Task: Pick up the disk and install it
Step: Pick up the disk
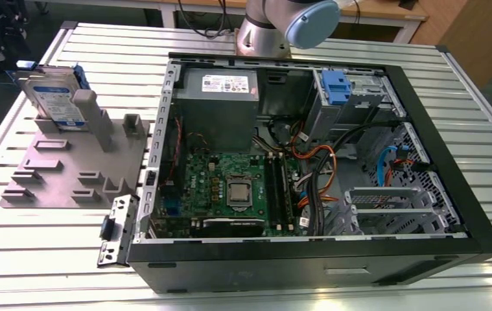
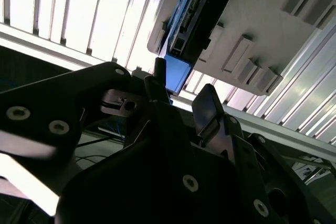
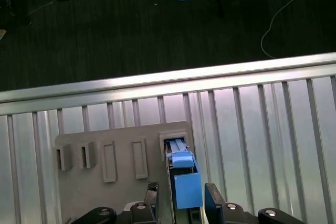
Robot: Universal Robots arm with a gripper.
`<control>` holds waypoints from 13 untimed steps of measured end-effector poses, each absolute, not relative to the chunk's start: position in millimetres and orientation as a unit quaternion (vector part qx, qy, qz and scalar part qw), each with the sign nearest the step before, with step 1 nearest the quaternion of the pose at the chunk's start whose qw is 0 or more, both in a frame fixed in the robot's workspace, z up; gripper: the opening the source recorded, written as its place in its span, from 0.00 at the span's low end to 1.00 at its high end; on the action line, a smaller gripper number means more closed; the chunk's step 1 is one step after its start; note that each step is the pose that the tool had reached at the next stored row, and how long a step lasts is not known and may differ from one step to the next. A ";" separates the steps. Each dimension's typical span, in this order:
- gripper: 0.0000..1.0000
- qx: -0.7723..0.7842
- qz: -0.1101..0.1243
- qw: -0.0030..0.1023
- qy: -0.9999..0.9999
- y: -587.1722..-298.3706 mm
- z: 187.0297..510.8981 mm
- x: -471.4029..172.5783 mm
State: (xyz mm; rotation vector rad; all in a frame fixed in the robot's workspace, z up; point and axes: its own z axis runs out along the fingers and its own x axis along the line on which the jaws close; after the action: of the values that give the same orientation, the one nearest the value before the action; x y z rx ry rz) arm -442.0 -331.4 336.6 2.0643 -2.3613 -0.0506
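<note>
Your gripper (image 3: 181, 196) is hanging open, its black fingers (image 3: 212, 200) straddling the blue carrier end of the disk (image 3: 186, 179) without clamping it. A sliver of room is showing beside one finger. The disk is standing on edge in a slot of the grey holder (image 1: 64, 168), at the exterior view's left of the open computer case (image 1: 315, 259). The holder is sitting near the slatted table's (image 1: 21, 240) rim, with dark floor (image 3: 157, 24) lying beyond it.
</note>
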 end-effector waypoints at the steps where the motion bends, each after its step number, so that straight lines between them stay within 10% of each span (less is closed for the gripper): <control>1: 0.47 0.658 -0.016 0.002 -0.752 -331.0 336.0 -442.0; 13: 0.47 0.664 -0.016 0.002 -0.748 -327.8 327.8 -444.7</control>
State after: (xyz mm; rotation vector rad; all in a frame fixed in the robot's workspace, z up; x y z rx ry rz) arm -444.7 -327.8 327.8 2.0833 -2.3459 -0.0493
